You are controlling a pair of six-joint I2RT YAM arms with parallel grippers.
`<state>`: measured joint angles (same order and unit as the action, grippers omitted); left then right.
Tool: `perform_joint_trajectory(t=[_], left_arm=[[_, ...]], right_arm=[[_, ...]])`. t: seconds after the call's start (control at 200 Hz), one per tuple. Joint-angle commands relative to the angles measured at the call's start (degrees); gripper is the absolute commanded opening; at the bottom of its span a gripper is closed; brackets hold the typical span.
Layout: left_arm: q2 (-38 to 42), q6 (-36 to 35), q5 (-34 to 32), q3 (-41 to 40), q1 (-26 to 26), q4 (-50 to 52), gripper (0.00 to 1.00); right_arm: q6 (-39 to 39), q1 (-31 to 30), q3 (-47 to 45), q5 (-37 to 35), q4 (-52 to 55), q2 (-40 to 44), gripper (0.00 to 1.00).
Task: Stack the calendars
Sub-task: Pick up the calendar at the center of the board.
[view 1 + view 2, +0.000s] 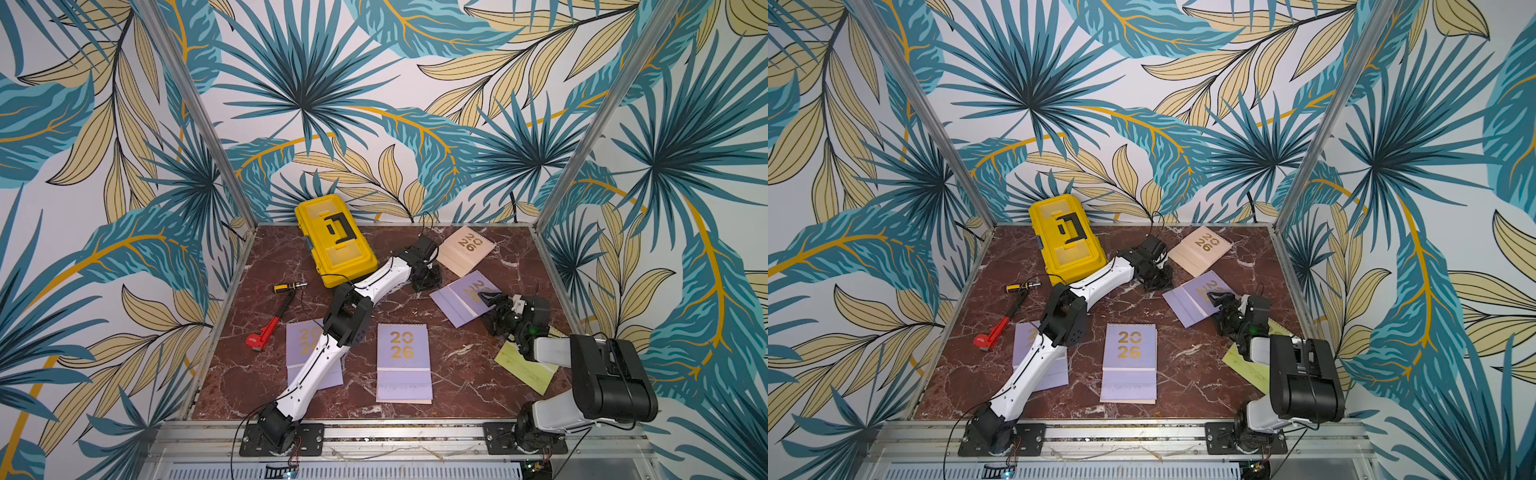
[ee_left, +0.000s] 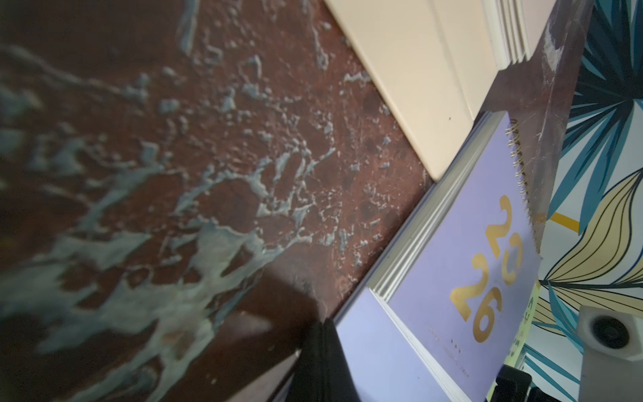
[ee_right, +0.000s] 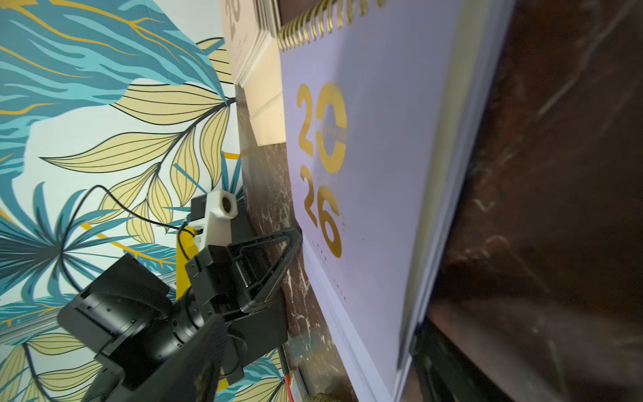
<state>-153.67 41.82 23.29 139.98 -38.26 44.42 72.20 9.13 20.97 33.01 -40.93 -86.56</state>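
Observation:
In both top views several calendars lie flat on the marble table [image 1: 457, 374]. A peach one [image 1: 465, 249] is at the back right. A tilted lilac one [image 1: 459, 301] [image 1: 1192, 303] lies in front of it. Another lilac one [image 1: 403, 361] is in the middle, a third [image 1: 301, 357] is partly under my left arm, and a lime green one [image 1: 521, 368] is under my right arm. My left gripper [image 1: 428, 280] [image 2: 318, 348] is shut and empty, its tip at the tilted lilac calendar's [image 2: 452, 278] edge. My right gripper [image 1: 492, 305] [image 3: 309, 376] stands open, jaws on either side of that calendar's [image 3: 375, 156] opposite edge.
A yellow toolbox [image 1: 334, 241] stands at the back, close to my left forearm. A screwdriver [image 1: 291, 286] and a red wrench [image 1: 268, 328] lie on the left. Metal frame posts and patterned walls close the table in on three sides.

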Motion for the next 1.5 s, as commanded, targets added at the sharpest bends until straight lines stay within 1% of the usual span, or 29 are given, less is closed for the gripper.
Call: perform_joint_trajectory(t=[0.0, 0.215, 0.386, 0.556, 0.776, 1.042, 1.162, 1.267, 1.497], left_arm=[[-1.41, 0.02, 4.03, -0.65, -2.17, 1.54, 0.0], [-0.72, -0.31, 3.7, -1.5, -2.17, 1.5, 0.0], [-0.41, -0.27, 3.72, -2.08, -2.17, 1.54, 0.0], [-0.33, -0.33, 3.7, -2.08, -2.17, 1.54, 0.0], [0.36, -0.77, 3.46, -2.95, -2.19, 1.54, 0.0], [0.89, -0.86, 3.37, -3.46, -2.12, 1.54, 0.0], [1.2, -1.1, 3.33, -3.92, -2.0, 1.5, 0.0], [1.78, -1.29, 3.1, -4.45, -1.74, 1.54, 0.0], [3.58, -1.97, 3.16, -4.3, -1.13, 1.54, 0.0]], right_arm=[[3.05, -0.71, -0.73, 4.35, -11.63, -0.59, 0.8], [2.66, -0.69, -1.52, 3.98, -12.24, -0.97, 0.76], [4.06, -0.73, -3.11, 3.36, -18.22, -1.14, 0.72], [6.0, -0.78, -2.98, 3.99, -23.12, -4.38, 0.71], [6.68, -1.13, -2.62, 3.91, -26.4, -9.42, 0.6], [6.56, -1.39, -1.47, 3.56, -26.81, -10.34, 0.52], [4.38, -1.39, -0.77, 2.94, -21.68, -9.26, 0.46], [0.74, -1.39, 0.05, 1.69, -12.12, -6.22, 0.37], [-9.38, -1.44, 3.16, -1.54, 10.58, 4.39, 0.23]])
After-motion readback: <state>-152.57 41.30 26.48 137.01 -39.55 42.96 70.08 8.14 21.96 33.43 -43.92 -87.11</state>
